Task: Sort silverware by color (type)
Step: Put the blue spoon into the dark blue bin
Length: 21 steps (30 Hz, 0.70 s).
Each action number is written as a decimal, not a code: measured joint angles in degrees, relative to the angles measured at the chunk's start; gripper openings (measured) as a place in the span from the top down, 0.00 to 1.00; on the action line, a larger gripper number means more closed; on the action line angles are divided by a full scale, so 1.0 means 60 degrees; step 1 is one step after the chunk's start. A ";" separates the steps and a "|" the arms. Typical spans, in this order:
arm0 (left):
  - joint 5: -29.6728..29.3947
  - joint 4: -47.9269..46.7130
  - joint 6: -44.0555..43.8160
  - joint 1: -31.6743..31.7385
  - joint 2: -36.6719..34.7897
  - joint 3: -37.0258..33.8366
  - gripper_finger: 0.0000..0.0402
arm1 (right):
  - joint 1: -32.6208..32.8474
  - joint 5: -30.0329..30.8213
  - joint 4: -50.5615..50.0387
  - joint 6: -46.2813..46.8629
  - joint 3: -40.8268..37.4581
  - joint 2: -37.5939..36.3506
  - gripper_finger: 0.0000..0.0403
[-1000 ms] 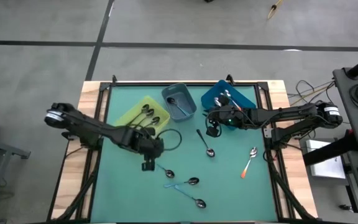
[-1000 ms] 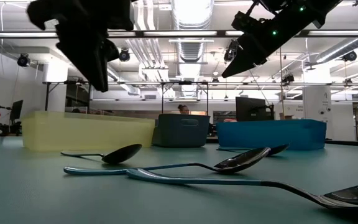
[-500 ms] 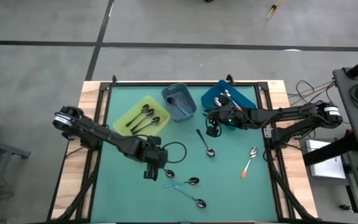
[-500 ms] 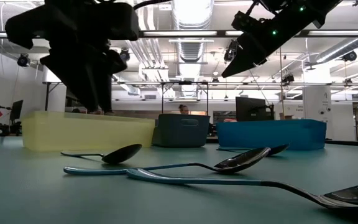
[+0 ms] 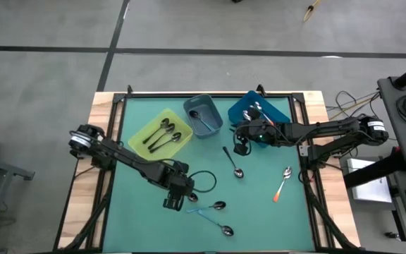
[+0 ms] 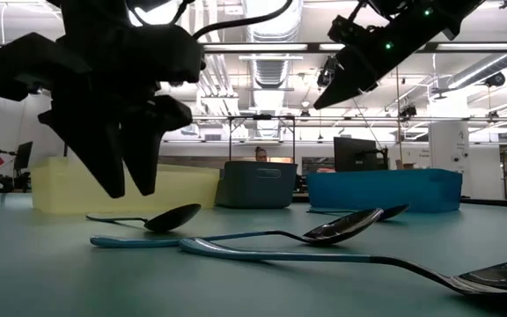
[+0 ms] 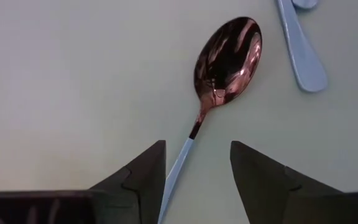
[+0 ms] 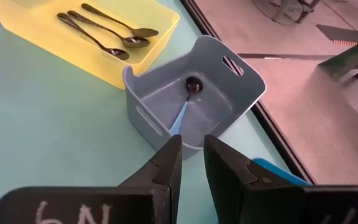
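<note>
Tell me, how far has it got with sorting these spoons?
Partly done. Three black spoons lie in the yellow bin; one light-blue spoon is in the grey-blue bin. The left gripper is open over another light-blue spoon. About five spoons remain on the table.

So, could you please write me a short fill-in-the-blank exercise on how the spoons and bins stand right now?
1. The yellow bin holds ____ black spoons.
2. The light blue spoon lies inside the ____ bin.
3. The left gripper, fingers apart, hovers over a spoon lying on the ____.
4. The orange-red spoon lies nearest the table's ____ edge.

Missing words: three; grey-blue; table; right
</note>
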 joint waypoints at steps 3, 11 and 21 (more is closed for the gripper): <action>-0.0004 0.0004 0.0004 -0.0003 0.0096 0.0000 0.60 | -0.0048 0.0000 0.0126 -0.0077 0.0000 0.0000 0.85; -0.0015 0.0008 0.0326 0.0015 0.0417 0.0000 0.60 | -0.0118 0.0001 0.0232 -0.0308 0.0000 0.0000 0.85; 0.0014 0.0058 0.0326 0.0019 0.0771 0.0018 0.65 | -0.0145 0.0000 0.0232 -0.0298 0.0000 0.0000 0.85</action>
